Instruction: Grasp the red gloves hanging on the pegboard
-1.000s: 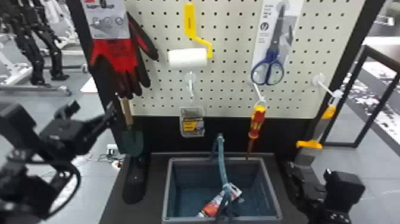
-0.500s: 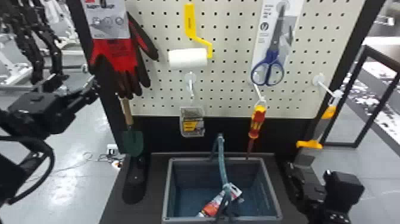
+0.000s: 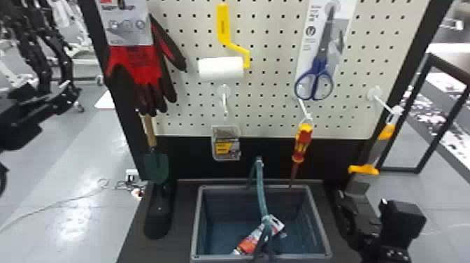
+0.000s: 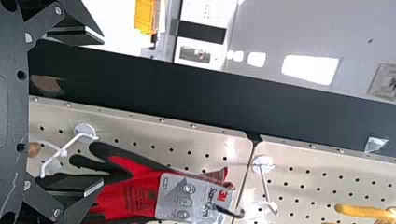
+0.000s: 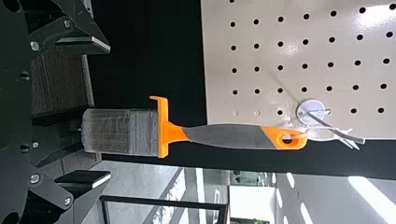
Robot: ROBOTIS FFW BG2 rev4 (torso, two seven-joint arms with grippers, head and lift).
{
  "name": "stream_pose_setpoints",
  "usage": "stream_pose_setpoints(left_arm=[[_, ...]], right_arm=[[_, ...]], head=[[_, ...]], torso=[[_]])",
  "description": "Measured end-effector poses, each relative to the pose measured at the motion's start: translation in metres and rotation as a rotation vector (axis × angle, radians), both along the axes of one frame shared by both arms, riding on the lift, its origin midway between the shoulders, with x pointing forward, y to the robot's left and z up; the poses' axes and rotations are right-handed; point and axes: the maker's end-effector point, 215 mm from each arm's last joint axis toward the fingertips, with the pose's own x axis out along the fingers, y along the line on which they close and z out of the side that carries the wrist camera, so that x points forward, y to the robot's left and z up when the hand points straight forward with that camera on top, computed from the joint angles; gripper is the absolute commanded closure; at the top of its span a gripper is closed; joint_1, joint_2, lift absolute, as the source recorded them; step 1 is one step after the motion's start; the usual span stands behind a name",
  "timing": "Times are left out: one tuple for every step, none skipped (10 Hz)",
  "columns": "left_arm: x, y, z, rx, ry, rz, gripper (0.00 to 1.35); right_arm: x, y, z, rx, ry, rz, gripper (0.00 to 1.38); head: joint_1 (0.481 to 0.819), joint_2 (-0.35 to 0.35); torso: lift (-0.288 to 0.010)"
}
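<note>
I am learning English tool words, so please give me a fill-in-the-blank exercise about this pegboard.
1. In the head view, the red gloves hang at the pegboard's upper ____ corner.
2. The scissors have ____ handles.
3. The paint roller has a ____ handle.
4. The left gripper is ____.
Missing words: left, blue, yellow, open.

My left gripper (image 4: 93,111) sits spread wide at the frame's edge; red gloves (image 4: 133,189) with a grey card (image 4: 189,203) hang on the pegboard (image 4: 196,142) close by.
</note>
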Motion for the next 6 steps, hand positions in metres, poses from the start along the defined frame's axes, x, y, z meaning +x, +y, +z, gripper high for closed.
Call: stream_pose_setpoints(left_arm=[[0.004, 0.002, 0.004, -0.005, 0.000, -0.047, 0.22], [0.011, -0.003, 0.009, -0.027, -0.013, -0.118, 0.22], [0.018, -0.010, 0.013, -0.045, -0.026, -0.185, 0.22], [0.026, -0.019, 0.019, -0.055, -0.034, -0.245, 0.22], [0.033, -0.032, 0.027, -0.064, -0.039, -0.308, 0.22], [0.038, -0.045, 0.034, -0.081, -0.036, -0.370, 0.22]], right_arm=[[0.001, 0.001, 0.001, -0.001, -0.002, 0.004, 0.32], [0.002, 0.001, 0.001, -0.001, -0.003, 0.006, 0.32], [0.002, 0.001, 0.002, -0.001, -0.004, 0.006, 0.32], [0.002, 0.002, 0.002, -0.001, -0.004, 0.007, 0.32], [0.002, 0.002, 0.003, -0.001, -0.005, 0.008, 0.32], [0.003, 0.002, 0.002, -0.002, -0.005, 0.011, 0.32]], head=[[0.549, 0.000], [0.549, 0.000], [0.549, 0.000], [0.549, 0.000], [0.549, 0.000], [0.549, 0.000]], torso=[[-0.100], [-0.100], [-0.100], [-0.100], [-0.100], [-0.100]])
